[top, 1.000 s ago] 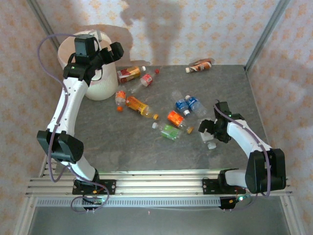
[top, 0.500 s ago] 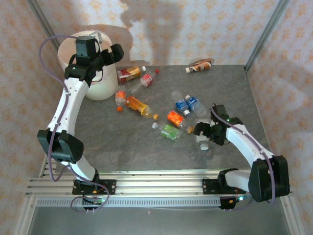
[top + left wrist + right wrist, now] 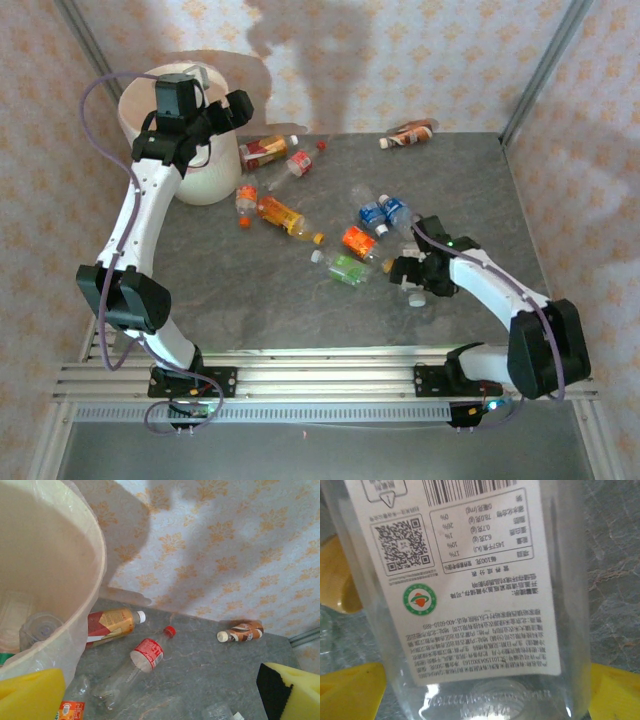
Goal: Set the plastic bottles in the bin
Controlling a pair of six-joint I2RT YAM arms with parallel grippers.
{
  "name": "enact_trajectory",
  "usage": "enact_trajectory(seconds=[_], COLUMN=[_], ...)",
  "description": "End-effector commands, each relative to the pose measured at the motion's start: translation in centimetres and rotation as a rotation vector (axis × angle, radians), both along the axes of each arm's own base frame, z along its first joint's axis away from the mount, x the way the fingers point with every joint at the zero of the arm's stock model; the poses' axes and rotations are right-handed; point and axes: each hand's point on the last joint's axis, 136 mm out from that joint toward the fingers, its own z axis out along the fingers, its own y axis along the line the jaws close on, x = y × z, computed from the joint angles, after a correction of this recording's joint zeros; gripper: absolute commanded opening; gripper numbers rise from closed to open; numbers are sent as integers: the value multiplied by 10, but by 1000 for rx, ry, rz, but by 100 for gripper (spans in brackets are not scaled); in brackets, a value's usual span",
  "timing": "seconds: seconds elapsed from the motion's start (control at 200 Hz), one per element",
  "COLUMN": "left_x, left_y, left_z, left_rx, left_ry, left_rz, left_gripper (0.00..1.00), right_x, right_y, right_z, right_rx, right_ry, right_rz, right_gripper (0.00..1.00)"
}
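Grey marbled tabletop (image 3: 260, 300), orange-patterned wallpaper (image 3: 450, 60) behind, and the right gripper (image 3: 415, 279) is down on the surface, jaws spread wide around a clear white-capped bottle (image 3: 417, 297). The right wrist view makes it plain: yellow pads (image 3: 350, 692) sit either side of the white printed label (image 3: 470, 580), not squeezing as far as can be judged. So the step in hand looks like a pick. Next it calls for closing, lifting and a long carry to the bin (image 3: 205, 180) at the far left corner. The left gripper (image 3: 222, 114) hangs over that rim, spread and empty. Its wrist view looks inside the bin, where a clear bottle (image 3: 42, 627) lies. The overhead view gives the scatter of plastic bottles (image 3: 280, 215) waiting mid-table.
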Motion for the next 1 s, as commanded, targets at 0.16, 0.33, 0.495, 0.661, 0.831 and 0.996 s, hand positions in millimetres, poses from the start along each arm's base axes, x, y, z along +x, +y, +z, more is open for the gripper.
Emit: enact_trajectory(seconds=[0.16,0.33,0.495,0.661,0.831,0.996], left_x=[0,-2,-7,-12,-17,-29], left_y=[5,2,2,1,-7,-27], left_z=[-3,-3,2,6,15,33], left_rx=[9,-10,-8,-17,-85,-102], left_ry=[4,9,2,-2,-18,-48], left_rz=[26,14,12,3,-16,-63], left_gripper=[100,100,100,100,100,100], right_x=[6,11,14,15,20,23], right_y=[-7,-7,-7,-9,-10,-19], right_z=[-1,-2,-6,-9,-4,15], right_rx=[-73,-84,-83,-95,-85,-116], right_ry=[-13,-30,-40,-40,-96,-167], right_rz=[22,37,16,2,-41,-60], right_gripper=[99,98,95,87,72,62])
